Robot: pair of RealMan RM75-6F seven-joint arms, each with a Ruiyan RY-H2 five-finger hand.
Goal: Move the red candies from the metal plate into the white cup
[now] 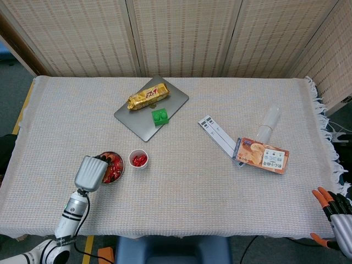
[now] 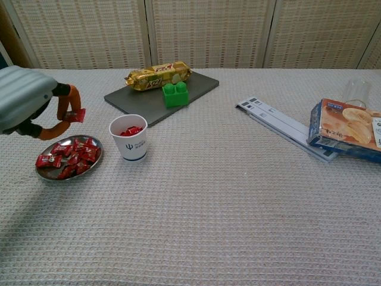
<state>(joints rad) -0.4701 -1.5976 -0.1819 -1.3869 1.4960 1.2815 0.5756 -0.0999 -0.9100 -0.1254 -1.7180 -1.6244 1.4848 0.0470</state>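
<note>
Left hand [image 2: 27, 101] at the left edge of the chest view, pinching one red candy [image 2: 75, 114] above the metal plate [image 2: 95, 161] of red candies [image 2: 70, 158], white cup [image 2: 129, 137] just right of it, right hand [image 1: 336, 215] at the head view's lower right corner, fingers spread, holding nothing

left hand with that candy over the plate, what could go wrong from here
1. The left hand pinches one red candy only at its fingertips, above the metal plate; the candy could slip before reaching the white cup.
2. The cup is light-looking and stands close beside the plate; a hand swinging across might knock it over and spill the candies already inside.
3. The cup's mouth is small, so a release slightly off could drop the candy onto the tablecloth.
</note>
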